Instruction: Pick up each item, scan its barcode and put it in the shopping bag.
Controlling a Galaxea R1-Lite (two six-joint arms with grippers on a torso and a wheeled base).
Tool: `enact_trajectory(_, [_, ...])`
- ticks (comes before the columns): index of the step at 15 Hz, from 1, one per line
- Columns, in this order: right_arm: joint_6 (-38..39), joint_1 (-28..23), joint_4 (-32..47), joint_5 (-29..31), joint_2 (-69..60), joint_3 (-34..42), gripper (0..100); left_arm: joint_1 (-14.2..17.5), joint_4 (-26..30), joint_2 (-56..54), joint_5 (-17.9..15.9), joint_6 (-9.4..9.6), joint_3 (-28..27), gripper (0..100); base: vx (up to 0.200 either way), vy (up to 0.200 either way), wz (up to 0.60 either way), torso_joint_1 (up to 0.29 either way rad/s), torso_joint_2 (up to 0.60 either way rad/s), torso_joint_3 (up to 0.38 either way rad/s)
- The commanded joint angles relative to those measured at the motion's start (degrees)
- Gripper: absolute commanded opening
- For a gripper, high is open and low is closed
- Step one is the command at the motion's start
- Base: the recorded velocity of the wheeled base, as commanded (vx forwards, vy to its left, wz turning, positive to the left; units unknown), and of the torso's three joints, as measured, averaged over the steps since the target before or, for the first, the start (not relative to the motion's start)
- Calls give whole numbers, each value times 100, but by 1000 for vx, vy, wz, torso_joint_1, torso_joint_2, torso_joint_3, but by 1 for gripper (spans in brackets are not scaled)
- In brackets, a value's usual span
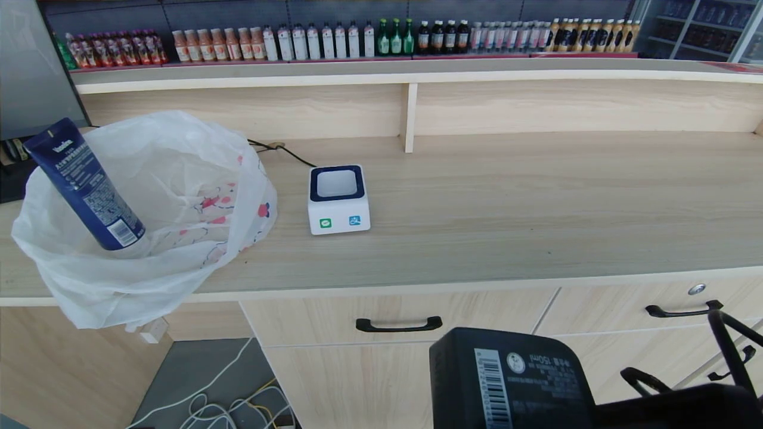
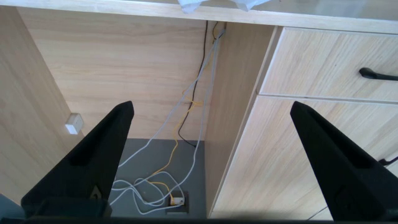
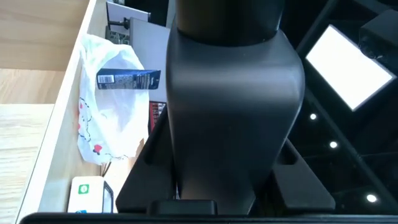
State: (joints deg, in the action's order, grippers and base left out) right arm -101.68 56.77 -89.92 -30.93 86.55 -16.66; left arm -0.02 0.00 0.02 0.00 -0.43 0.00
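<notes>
A white plastic shopping bag (image 1: 179, 179) stands open at the counter's left end. A dark blue tube (image 1: 83, 185) leans upright inside it, barcode label near its lower end. The white box scanner (image 1: 337, 199) with a dark-framed window sits on the counter right of the bag. My left gripper (image 2: 211, 106) hangs open below the counter edge, facing the cabinet front, with nothing between its fingers. The right arm (image 1: 730, 339) sits low at the right, in front of the drawers. From the right wrist view the bag (image 3: 106, 124), tube (image 3: 127, 79) and scanner (image 3: 87, 193) lie far off.
The wooden counter (image 1: 536, 196) has a raised back ledge with a divider. Drawers with black handles (image 1: 399, 325) run under it. Loose cables (image 2: 186, 124) hang in the open bay under the bag. Bottles line the shelf (image 1: 381, 39) behind.
</notes>
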Motion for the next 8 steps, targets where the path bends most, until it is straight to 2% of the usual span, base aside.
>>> enact_trajectory(1, [-150, 1, -8, -1, 2, -214, 0, 2, 0, -2, 0, -1, 0, 100, 0, 0, 0, 0, 0, 0])
enact_trajectory(8, [-185, 1, -8, 8, 63, -329, 0, 2, 0, -2, 0, -1, 0, 100, 0, 0, 0, 0, 0, 0])
